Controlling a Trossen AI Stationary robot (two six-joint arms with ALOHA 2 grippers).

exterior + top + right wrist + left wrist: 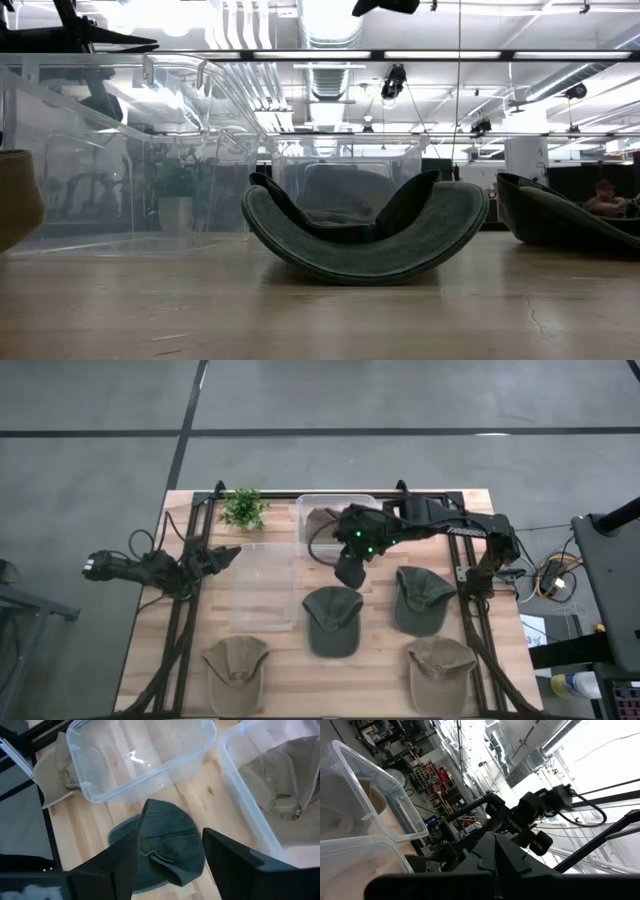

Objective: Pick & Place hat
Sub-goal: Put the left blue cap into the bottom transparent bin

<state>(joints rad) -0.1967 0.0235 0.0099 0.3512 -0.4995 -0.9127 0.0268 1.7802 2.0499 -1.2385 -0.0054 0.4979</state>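
A dark green hat lies on the wooden table, crown down and brim ends curled up, as the low view shows. My right gripper hangs open and empty above its far part; in the right wrist view the hat shows between the two fingers, below them. A tan hat lies in the far clear bin. My left gripper rests shut at the table's left side, beside the empty clear bin.
A second dark green hat lies to the right. Tan hats lie at the near left and near right. A small green plant stands at the far left. Black frame rails run along both table sides.
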